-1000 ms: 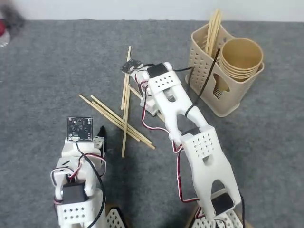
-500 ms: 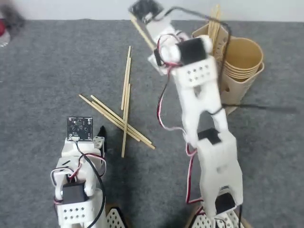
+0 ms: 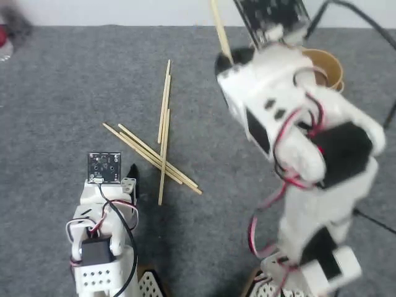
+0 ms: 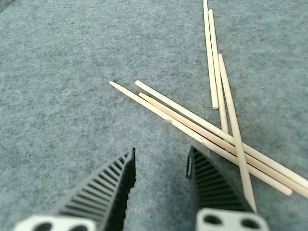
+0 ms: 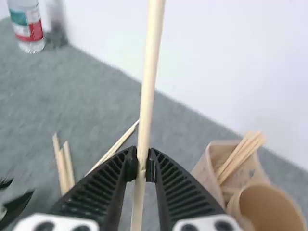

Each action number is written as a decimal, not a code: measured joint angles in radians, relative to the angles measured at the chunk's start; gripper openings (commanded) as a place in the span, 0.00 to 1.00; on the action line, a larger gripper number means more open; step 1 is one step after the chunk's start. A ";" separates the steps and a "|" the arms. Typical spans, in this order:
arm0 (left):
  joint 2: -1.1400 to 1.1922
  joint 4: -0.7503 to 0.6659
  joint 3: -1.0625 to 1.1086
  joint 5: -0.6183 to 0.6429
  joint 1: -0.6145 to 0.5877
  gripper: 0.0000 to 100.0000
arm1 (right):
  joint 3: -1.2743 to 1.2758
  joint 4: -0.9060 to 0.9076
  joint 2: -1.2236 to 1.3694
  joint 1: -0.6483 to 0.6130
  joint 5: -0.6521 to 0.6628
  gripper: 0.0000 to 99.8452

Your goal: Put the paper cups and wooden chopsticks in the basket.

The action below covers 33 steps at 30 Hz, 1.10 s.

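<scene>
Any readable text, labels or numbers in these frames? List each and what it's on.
On the bottle label: red and teal print, too blurred to read.
On the circuit board at the left arm's wrist: no legible marking.
On the cups, basket and chopsticks: no text.
Nothing here can be quoted.
</scene>
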 measured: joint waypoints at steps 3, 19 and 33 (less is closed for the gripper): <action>0.000 0.000 0.000 0.000 0.000 0.17 | 0.199 -0.115 -0.124 0.084 -0.003 0.01; 0.000 0.000 0.000 0.000 0.000 0.17 | 1.048 -1.283 -0.230 0.292 0.003 0.01; 0.000 -0.012 0.000 0.000 0.000 0.17 | 1.381 -1.729 -0.103 0.391 -0.037 0.01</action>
